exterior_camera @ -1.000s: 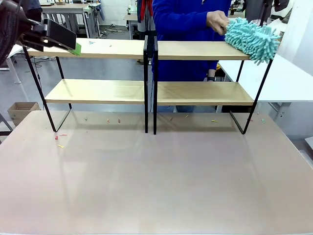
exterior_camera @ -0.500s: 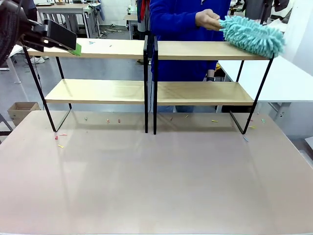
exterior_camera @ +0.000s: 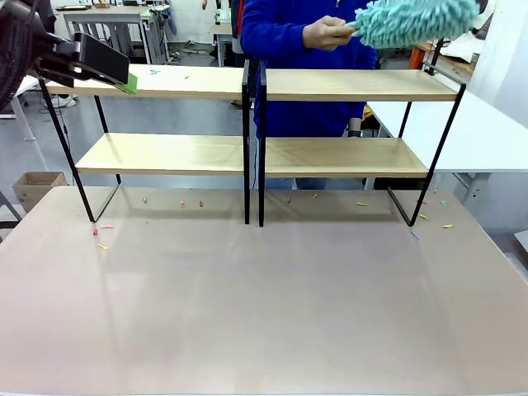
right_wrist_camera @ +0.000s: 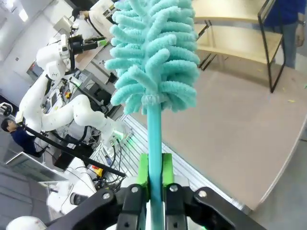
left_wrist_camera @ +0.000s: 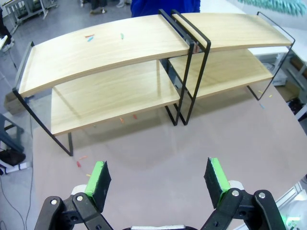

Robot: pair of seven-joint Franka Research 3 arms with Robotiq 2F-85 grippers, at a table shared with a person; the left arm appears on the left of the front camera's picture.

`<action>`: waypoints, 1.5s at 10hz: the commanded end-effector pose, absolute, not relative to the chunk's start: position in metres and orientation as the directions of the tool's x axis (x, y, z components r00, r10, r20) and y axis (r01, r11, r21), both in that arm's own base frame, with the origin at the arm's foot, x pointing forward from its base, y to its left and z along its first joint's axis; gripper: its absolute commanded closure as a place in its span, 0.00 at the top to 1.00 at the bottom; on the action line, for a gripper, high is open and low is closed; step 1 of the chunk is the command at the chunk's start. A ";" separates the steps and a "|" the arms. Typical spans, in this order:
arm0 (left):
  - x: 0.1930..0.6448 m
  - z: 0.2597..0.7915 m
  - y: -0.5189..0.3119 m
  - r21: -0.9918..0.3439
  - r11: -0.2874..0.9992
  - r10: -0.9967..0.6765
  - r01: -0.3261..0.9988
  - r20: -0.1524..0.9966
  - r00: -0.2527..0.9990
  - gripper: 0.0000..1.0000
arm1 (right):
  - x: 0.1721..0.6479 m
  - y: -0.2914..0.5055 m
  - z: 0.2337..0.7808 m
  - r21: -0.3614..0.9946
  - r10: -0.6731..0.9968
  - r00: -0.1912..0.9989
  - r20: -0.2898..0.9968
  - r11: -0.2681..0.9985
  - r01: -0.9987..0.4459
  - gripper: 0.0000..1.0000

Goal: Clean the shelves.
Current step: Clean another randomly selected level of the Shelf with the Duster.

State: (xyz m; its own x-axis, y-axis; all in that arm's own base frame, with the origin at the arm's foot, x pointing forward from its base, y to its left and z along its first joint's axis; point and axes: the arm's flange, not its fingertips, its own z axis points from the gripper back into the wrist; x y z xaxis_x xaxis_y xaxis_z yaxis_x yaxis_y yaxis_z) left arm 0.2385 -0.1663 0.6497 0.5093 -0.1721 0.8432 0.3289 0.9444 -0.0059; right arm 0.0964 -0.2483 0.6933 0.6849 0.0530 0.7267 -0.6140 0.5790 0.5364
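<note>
The right gripper [right_wrist_camera: 154, 167] has its fingers [right_wrist_camera: 143, 168] clamped on the thin handle of a fluffy teal duster [right_wrist_camera: 156, 52], whose head stands up the middle of the right wrist view; the step in hand looks like dusting the top boards. To do it well, I judge, the head should lie flat on a board and be drawn along its length toward an open end, lightly, so the long wood does not rock in its thin frame; the black rods at the ends and the middle could snag the pile, so each stroke should run between them. A person's hand [exterior_camera: 324, 33] holds a second duster [exterior_camera: 412, 18] lifted clear above the right-hand top board, at the upper right of the front view; strokes should keep apart from it. The left gripper [left_wrist_camera: 158, 168] has its fingers spread wide and holds nothing.

The shelves [exterior_camera: 190, 82] stand side by side across the far part of the worktop [exterior_camera: 264, 313], in the upper half of the front view; they are two units, each with two light-wood boards in black rod frames, meeting at the frame's middle. The right-hand boards look bare; a few small coloured bits [left_wrist_camera: 121, 35] lie on the left-hand top board; more lie scattered on the worktop near the frames' feet.
</note>
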 end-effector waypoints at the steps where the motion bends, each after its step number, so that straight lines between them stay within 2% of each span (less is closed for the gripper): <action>1: 0.238 0.650 -0.165 -0.008 0.945 -0.168 0.326 0.846 0.507 1.00 | 0.100 -0.203 0.712 0.477 0.161 0.675 0.720 0.592 -0.650 0.12; 2: 0.238 0.650 -0.165 -0.008 0.945 -0.168 0.326 0.846 0.507 1.00 | 0.096 -0.248 0.693 0.536 0.053 0.685 0.727 0.579 -0.614 0.12; 4: 0.238 0.650 -0.165 -0.008 0.945 -0.168 0.326 0.846 0.507 1.00 | 0.108 -0.221 0.703 0.502 0.048 0.675 0.736 0.631 -0.591 0.12; 7: 0.238 0.650 -0.165 -0.008 0.945 -0.168 0.326 0.846 0.507 1.00 | 0.161 -0.124 0.719 0.447 0.150 0.696 0.702 0.668 -0.595 0.12; 8: 0.238 0.650 -0.165 -0.008 0.945 -0.168 0.326 0.846 0.507 1.00 | 0.184 -0.074 0.722 0.464 0.128 0.710 0.693 0.674 -0.575 0.12; 9: 0.238 0.650 -0.165 -0.008 0.945 -0.168 0.326 0.846 0.507 1.00 | 0.205 -0.011 0.719 0.420 0.167 0.698 0.697 0.693 -0.586 0.12; 10: 0.238 0.650 -0.165 -0.008 0.945 -0.168 0.326 0.846 0.507 1.00 | 0.219 0.052 0.711 0.381 0.262 0.663 0.701 0.649 -0.659 0.12; 11: 0.238 0.650 -0.165 -0.008 0.945 -0.168 0.326 0.846 0.507 1.00 | 0.222 0.100 0.698 0.354 0.440 0.618 0.652 0.544 -0.761 0.12; 12: 0.238 0.650 -0.165 -0.008 0.945 -0.168 0.326 0.846 0.507 1.00 | 0.211 0.085 0.705 0.371 0.561 0.565 0.605 0.430 -0.823 0.12; 13: 0.238 0.650 -0.165 -0.008 0.945 -0.168 0.326 0.846 0.507 1.00 | 0.211 0.071 0.702 0.377 0.331 0.674 0.661 0.629 -0.679 0.12; 14: 0.238 0.650 -0.165 -0.008 0.945 -0.168 0.326 0.846 0.507 1.00 | 0.211 0.071 0.702 0.377 0.331 0.674 0.661 0.629 -0.679 0.12; 15: 0.238 0.650 -0.165 -0.008 0.945 -0.168 0.326 0.846 0.507 1.00 | 0.207 0.121 0.692 0.362 0.464 0.630 0.623 0.543 -0.758 0.12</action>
